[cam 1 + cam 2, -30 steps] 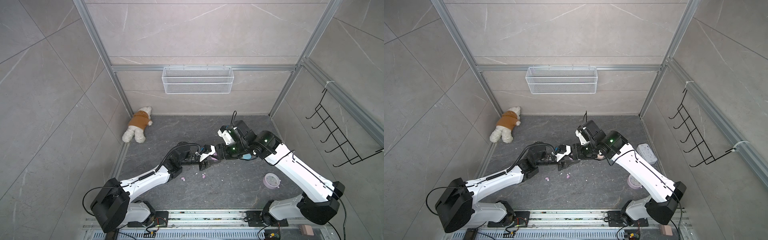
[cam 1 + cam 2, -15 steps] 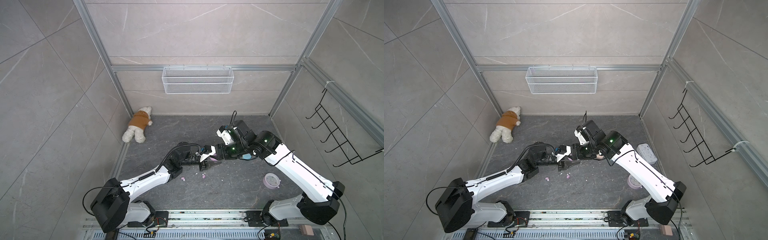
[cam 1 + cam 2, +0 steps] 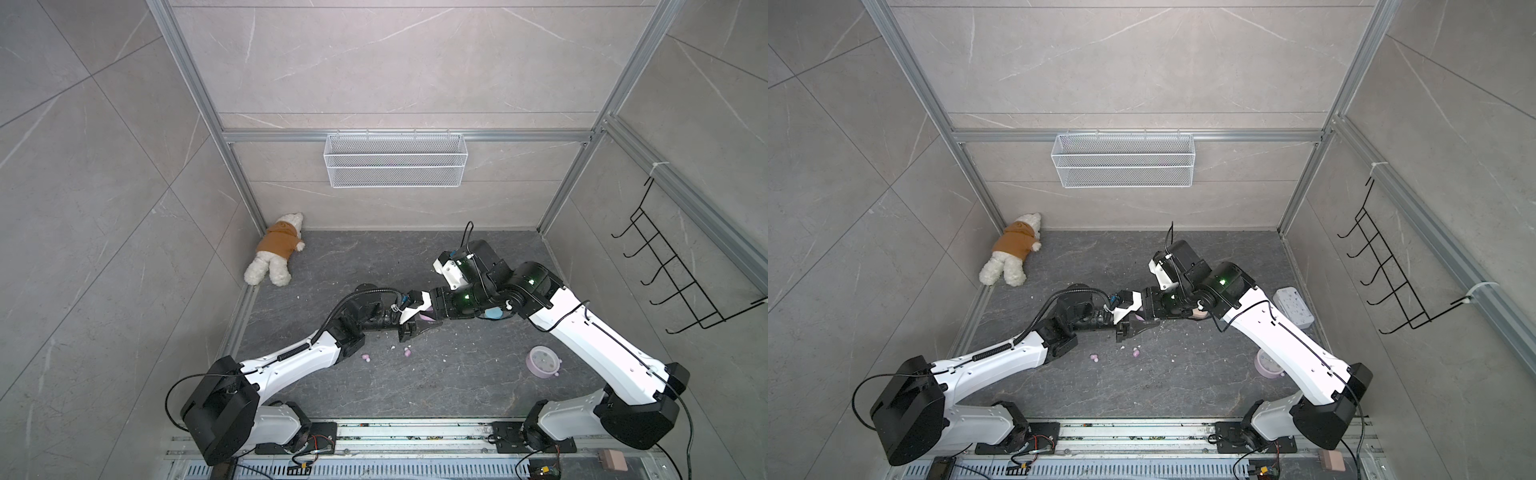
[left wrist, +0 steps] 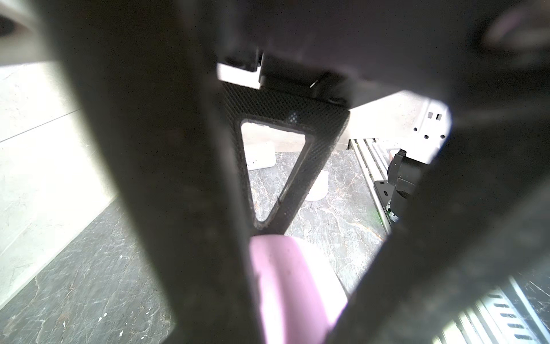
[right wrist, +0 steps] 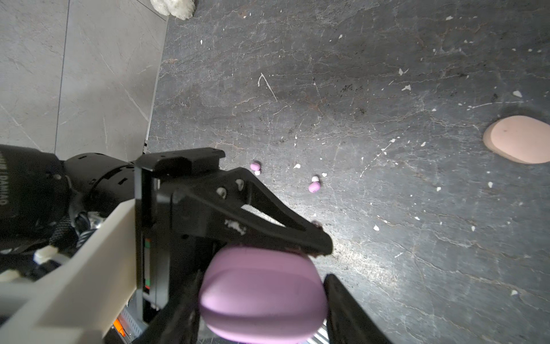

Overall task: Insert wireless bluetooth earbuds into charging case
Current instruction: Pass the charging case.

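The right tool (image 5: 262, 275) grasps the lilac case (image 5: 262, 300), a jaw on either side of it, standing partway open. The left tool (image 5: 320, 246) is partway open too, with the case between its jaws. Two lilac earbuds (image 5: 255, 166) (image 5: 314, 187) lie loose on the counter (image 5: 387, 89), apart from each other, outside the case

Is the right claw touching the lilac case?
Touching. The right wrist view shows the right claw clamping the lilac case from both sides.
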